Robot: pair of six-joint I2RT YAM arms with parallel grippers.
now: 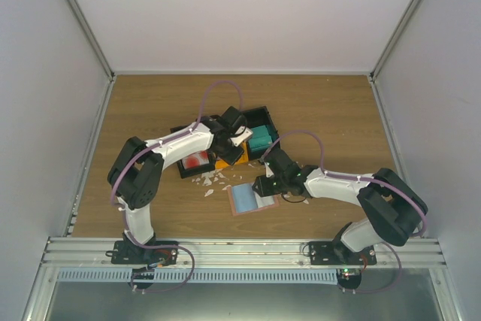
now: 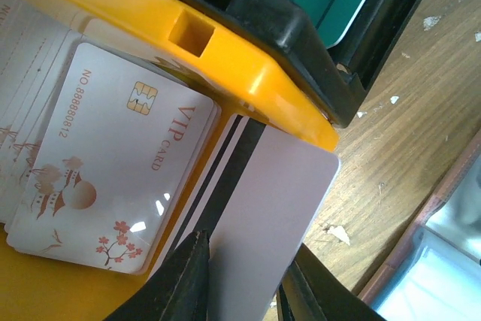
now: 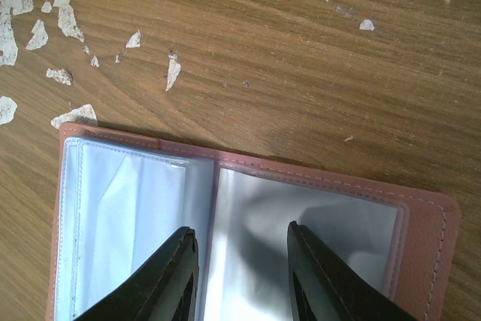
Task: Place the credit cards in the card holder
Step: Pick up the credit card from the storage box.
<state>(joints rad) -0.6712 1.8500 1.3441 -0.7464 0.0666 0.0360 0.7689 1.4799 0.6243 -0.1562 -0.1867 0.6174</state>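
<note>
The card holder (image 3: 425, 219) lies open on the table (image 3: 263, 58), clear pockets up, near paper scraps (image 3: 66, 14). Right tool (image 3: 240, 232) stands over its pockets, jaws apart, gripping nothing. Left tool (image 2: 244, 252) is closing on one white card (image 2: 270, 201), black-striped, at the rim of the orange bin (image 2: 248, 62), which holds a stack of cards (image 2: 113, 178)

light: bright, even | glare: credit card (image 2: 137, 225) glints | soft: jaws

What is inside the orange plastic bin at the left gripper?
A fanned stack of pale pinkish-white chip cards; only the top face shows fully, the rest are partly covered. The left gripper is closing on one stripe-backed white card at the orange plastic bin's rim.
</note>
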